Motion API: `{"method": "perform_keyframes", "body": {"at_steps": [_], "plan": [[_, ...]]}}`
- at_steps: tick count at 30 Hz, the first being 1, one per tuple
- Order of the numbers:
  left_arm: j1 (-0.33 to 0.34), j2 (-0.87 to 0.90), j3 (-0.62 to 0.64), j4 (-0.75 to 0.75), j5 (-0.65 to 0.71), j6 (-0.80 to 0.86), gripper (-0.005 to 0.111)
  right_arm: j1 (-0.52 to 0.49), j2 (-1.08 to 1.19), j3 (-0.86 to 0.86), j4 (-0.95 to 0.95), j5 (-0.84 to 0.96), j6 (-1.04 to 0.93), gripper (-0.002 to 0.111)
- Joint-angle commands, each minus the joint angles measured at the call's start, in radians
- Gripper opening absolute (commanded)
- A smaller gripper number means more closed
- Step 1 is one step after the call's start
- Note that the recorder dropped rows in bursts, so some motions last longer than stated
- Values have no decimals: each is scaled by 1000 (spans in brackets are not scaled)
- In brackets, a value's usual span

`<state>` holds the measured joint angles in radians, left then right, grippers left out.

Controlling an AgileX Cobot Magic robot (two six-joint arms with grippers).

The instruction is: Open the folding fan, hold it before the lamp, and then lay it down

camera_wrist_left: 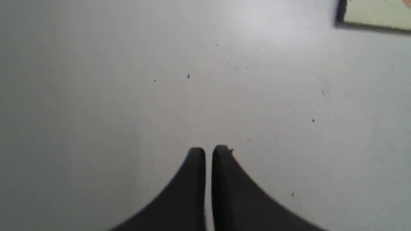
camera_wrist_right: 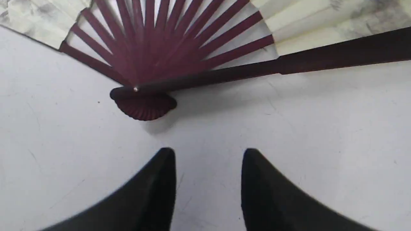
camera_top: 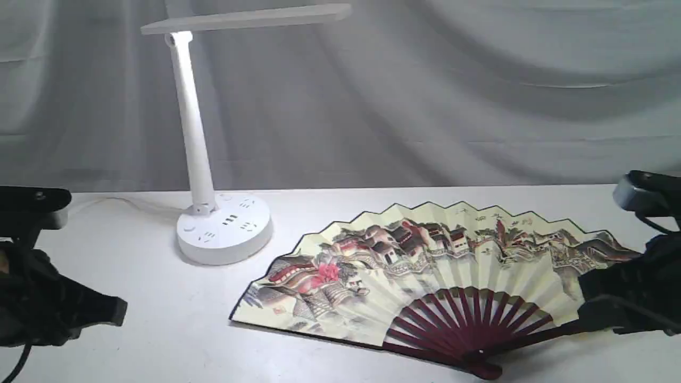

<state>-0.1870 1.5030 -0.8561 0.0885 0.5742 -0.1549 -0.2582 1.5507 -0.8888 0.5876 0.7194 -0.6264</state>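
Observation:
The folding fan point(camera_top: 425, 271) lies spread open and flat on the white table, its painted cream leaf facing up and its maroon ribs meeting at the pivot near the front edge. The white lamp point(camera_top: 213, 213) stands behind it to the left, head stretched out high above. My right gripper point(camera_wrist_right: 208, 154) is open with nothing between its fingers, hovering over bare table just short of the fan's pivot point(camera_wrist_right: 141, 96). My left gripper point(camera_wrist_left: 208, 150) is shut and empty over bare table at the far left; only a corner of the fan point(camera_wrist_left: 375, 16) shows in its view.
A white cord point(camera_top: 117, 202) runs from the lamp base toward the back left. A grey cloth backdrop point(camera_top: 479, 96) hangs behind the table. My right arm point(camera_top: 633, 287) overlaps the fan's right end in the exterior view.

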Motion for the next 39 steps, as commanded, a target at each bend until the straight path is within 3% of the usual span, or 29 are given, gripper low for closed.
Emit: {"method": "perform_keyframes", "body": {"at_steps": [1, 8, 15, 19, 23, 28, 39], "plan": [[2, -16, -38, -59, 97, 92, 0, 28, -10, 2, -110, -7, 106, 30], [2, -86, -39, -59, 108, 105, 0, 28, -10, 2, -458, 10, 438, 21], [72, -123, -39, -66, 114, 98, 0, 28, -92, 2, -469, 17, 444, 0], [131, -121, -39, -108, 109, 107, 0, 28, -176, 2, -423, -7, 458, 0], [129, -121, -39, -77, 109, 107, 0, 28, -223, 2, -402, 6, 424, 0], [129, -121, -39, -35, 126, 104, 0, 28, -236, 2, -505, 74, 439, 0], [129, -153, -39, -48, 158, 133, 0, 28, -258, 4, -499, 40, 454, 0]]}}
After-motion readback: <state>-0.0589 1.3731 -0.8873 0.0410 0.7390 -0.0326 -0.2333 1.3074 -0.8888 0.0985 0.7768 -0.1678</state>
